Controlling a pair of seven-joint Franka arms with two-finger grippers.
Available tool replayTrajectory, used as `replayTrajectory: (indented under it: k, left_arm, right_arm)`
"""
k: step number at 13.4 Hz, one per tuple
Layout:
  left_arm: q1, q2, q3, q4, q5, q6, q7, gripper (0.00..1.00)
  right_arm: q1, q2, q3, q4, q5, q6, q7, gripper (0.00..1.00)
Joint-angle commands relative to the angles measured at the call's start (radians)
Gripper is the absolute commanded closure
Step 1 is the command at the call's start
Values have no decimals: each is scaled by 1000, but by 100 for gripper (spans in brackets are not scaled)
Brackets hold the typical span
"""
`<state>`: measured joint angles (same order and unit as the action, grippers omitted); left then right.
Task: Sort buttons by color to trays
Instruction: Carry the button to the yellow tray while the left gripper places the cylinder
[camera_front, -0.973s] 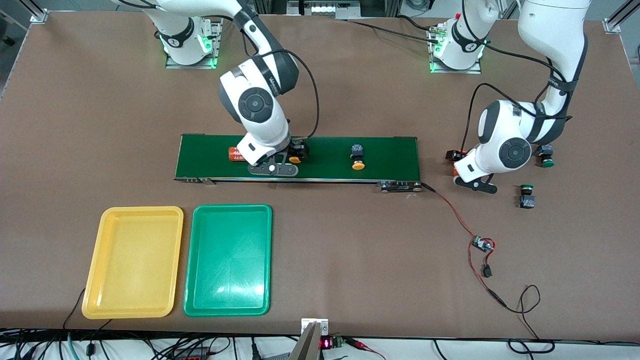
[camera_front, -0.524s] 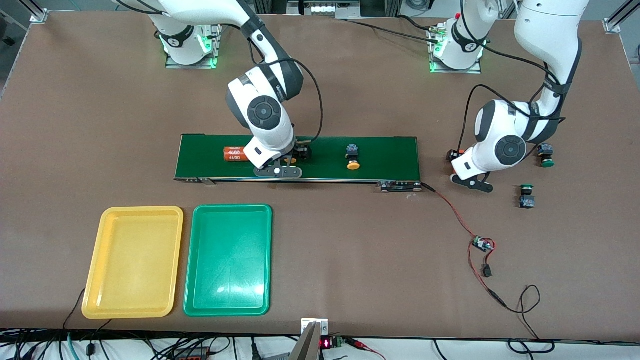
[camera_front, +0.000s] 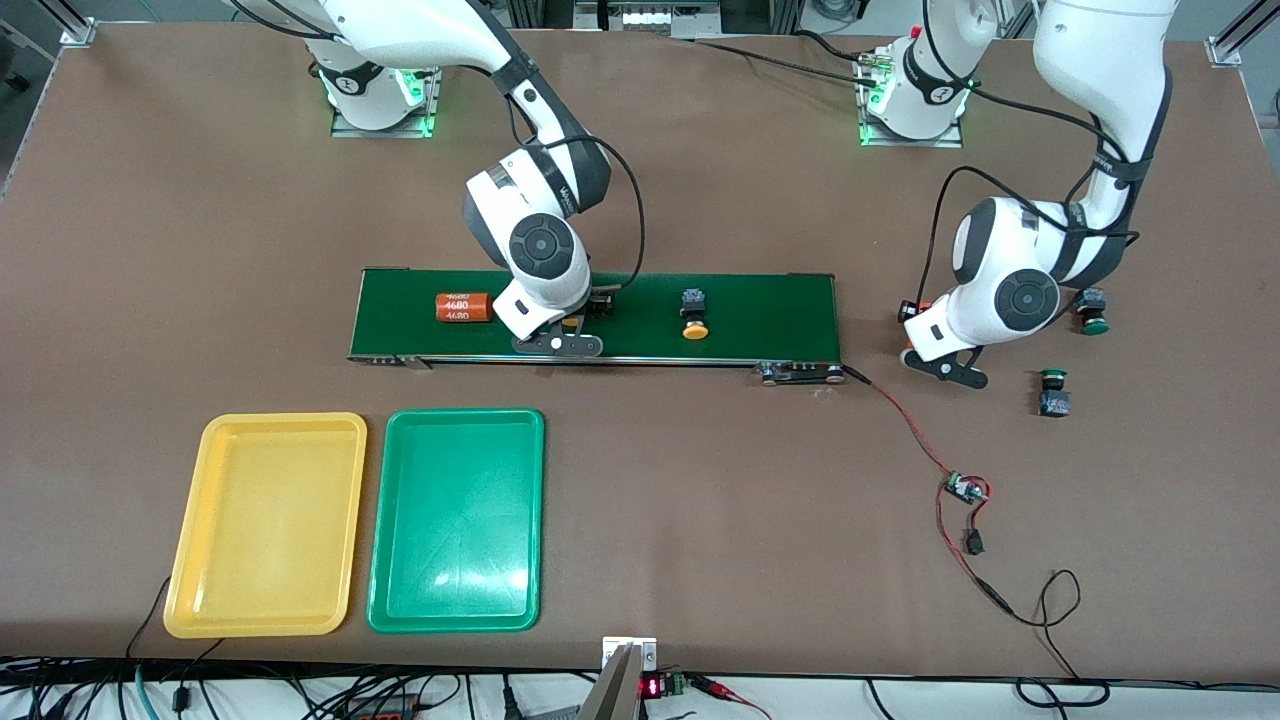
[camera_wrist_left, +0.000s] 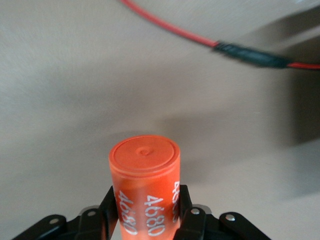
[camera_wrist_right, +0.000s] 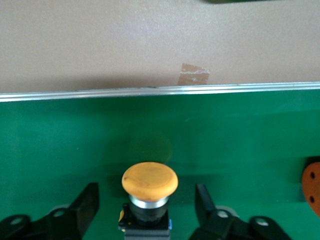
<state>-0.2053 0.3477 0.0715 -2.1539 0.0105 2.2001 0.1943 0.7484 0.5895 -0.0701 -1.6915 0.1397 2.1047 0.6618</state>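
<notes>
Right now your right gripper (camera_wrist_right: 145, 207) is sitting low over the conveyor belt (camera_front: 760, 300), its fingers (camera_wrist_right: 85, 205) standing apart on either side of a yellow-capped button (camera_wrist_right: 149, 181) without touching it. Your left gripper (camera_wrist_left: 146, 212) is working off the belt's end toward the left arm's end of the surface (camera_front: 700, 480), with its fingers clamped on an orange cylinder (camera_wrist_left: 145, 187) marked 4680, which you are seeing end-on; it is probably just clear of the surface, though that is hard to judge. A second yellow button (camera_front: 693, 313) is lying on the belt, and another orange cylinder (camera_front: 462, 307) is resting beside the right gripper. Two green buttons (camera_front: 1052, 391) are sitting near the left gripper, one of them (camera_front: 1092, 312) just beside the arm. Nearer the camera, the yellow tray (camera_front: 266, 524) and green tray (camera_front: 457, 520) are lying side by side.
</notes>
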Motion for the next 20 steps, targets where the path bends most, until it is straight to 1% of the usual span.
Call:
replayTrajectory:
  k: [1,2,3,4,5,6,7,9,10,11,13,15,17,19,20]
  left_arm:
    - [-16,-38,-36,103,19,-120,92,84]
    - [-35,-38,-44,120,16,-120,152,84]
    - [-42,-38,-55,129,10,-120,207,84]
    - [-42,-38,-96,138,8,-120,255,84]
    - [-42,-39,-137,149,8,-120,295,84]
    - [-42,-42,-166,160,8,-120,318,84]
    - [-42,-42,-203,160,8,-117,338,82]
    - [-43,-36,-242,160,16,-109,388,81]
    - [-45,-33,-265,160,20,-106,434,81]
    - [-46,-26,-285,160,22,-97,485,82]
    - [-63,-12,-286,160,23,-88,552,82]
    - [-75,-1,-286,158,25,-48,583,82]
    - [-104,28,-286,157,23,10,634,82]
    - [-124,40,-286,155,23,26,636,82]
    - [-131,40,-286,155,23,26,636,77]
  right_arm:
    - [8,-19,-5,4,18,-11,79,85]
    - [5,-28,-5,21,18,-11,93,97]
    - [8,-33,-7,38,18,-20,93,98]
    - [5,-39,-10,55,17,-34,87,100]
    - [-7,-42,-16,79,17,-51,85,100]
    - [-24,-43,-20,122,14,-84,84,100]
    - [-50,-43,-22,175,6,-127,84,100]
    - [-93,-42,-31,246,-2,-169,85,100]
    - [-116,-42,-48,265,-3,-167,88,100]
    - [-133,-42,-84,266,-6,-163,93,100]
    - [-187,-30,-163,269,3,-151,84,100]
    - [-271,6,-165,315,-2,-132,-12,100]
    - [-326,41,-168,334,-5,-124,-94,100]
    - [-401,101,-169,390,-8,-100,-235,100]
    - [-435,134,-169,401,-12,-85,-317,100]
